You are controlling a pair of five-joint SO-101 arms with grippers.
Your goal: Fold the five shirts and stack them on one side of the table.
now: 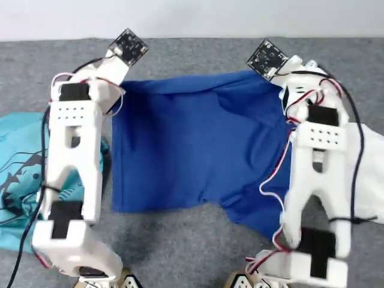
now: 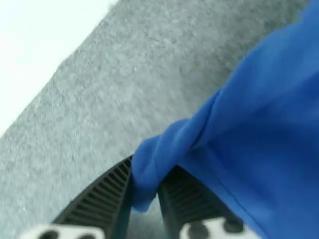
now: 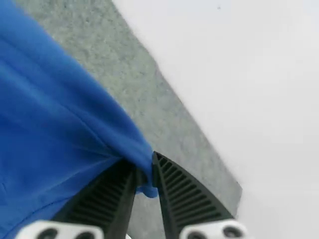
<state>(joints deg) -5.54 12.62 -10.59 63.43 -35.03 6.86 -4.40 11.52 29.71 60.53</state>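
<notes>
1. While it lay spread on the grey table (image 1: 180, 252), the blue shirt (image 1: 198, 144) had both far corners caught between jaws.
2. The left gripper (image 2: 144, 186) was clamped on one bunched corner.
3. The right gripper (image 3: 144, 174) pinched the other.
4. A teal shirt (image 1: 18, 174) lay beside the left arm, and a white cloth (image 1: 372, 150) lay beside the right.

High view straight down over table (image 1: 180, 252); wrist views — close, low, sharing blue shirt (image 1: 192, 138)
</notes>
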